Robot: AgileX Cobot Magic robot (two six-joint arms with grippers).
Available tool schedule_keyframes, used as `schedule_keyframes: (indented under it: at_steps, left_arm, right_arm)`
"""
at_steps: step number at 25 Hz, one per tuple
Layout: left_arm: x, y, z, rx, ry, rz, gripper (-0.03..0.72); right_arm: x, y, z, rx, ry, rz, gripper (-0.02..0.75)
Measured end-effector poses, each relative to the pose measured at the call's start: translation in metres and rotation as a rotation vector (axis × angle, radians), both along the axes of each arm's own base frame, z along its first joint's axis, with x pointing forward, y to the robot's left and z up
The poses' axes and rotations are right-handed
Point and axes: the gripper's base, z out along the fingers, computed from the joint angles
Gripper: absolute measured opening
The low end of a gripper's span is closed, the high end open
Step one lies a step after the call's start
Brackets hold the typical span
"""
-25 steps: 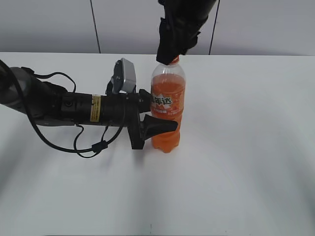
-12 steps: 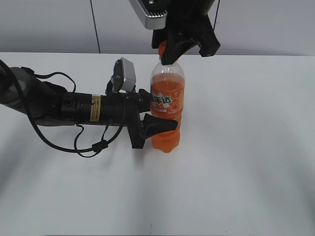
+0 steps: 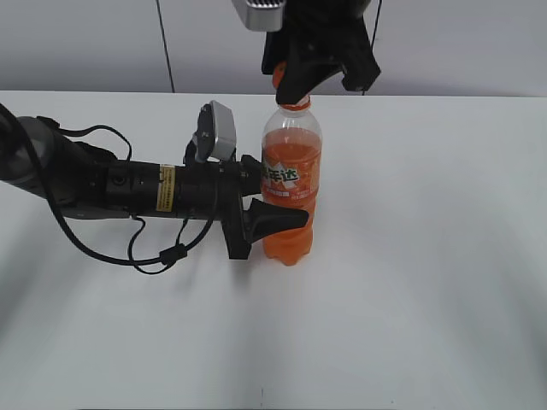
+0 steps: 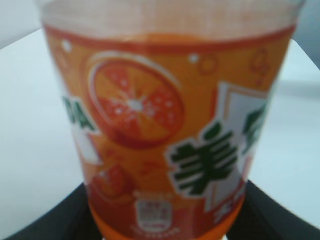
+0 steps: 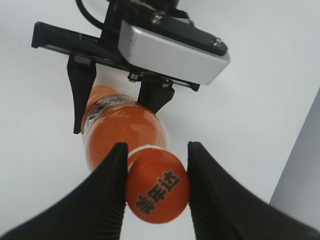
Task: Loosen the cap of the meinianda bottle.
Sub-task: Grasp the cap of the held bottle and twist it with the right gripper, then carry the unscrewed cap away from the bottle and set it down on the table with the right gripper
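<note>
Orange cap [image 5: 157, 186] pinched by right pincer [image 5: 155, 165], frame top centre. Left pincer [image 3: 272, 201] clamps meinianda bottle [image 3: 291, 190] mid-body, upright on white surface [image 3: 427, 256].

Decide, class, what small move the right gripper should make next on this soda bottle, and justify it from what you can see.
Probably a lift up and away. The right gripper has its fingers on either side of the orange cap, seemingly touching it, while the left gripper clamps the meinianda bottle upright at its label. With the body braced, the cap has already come loose from the neck.
</note>
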Motion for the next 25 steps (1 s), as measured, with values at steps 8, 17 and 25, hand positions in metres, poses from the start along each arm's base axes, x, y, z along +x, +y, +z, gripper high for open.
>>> schedule_keyframes:
  at_steps: [8, 17, 25]
  left_arm:
    - [0.0, 0.0, 0.0, 0.0, -0.001, 0.0, 0.402]
    - [0.0, 0.0, 0.0, 0.0, -0.001, -0.001, 0.402]
    - [0.0, 0.0, 0.0, 0.0, -0.001, -0.001, 0.402]
  right_arm:
    - [-0.018, -0.008, 0.036, 0.13, 0.045, -0.181, 0.272]
    - [-0.037, -0.022, 0.072, 0.386, 0.369, -0.921, 0.272]
    - [-0.023, -0.042, 0.07, 0.455, 0.426, -1.35, 0.272]
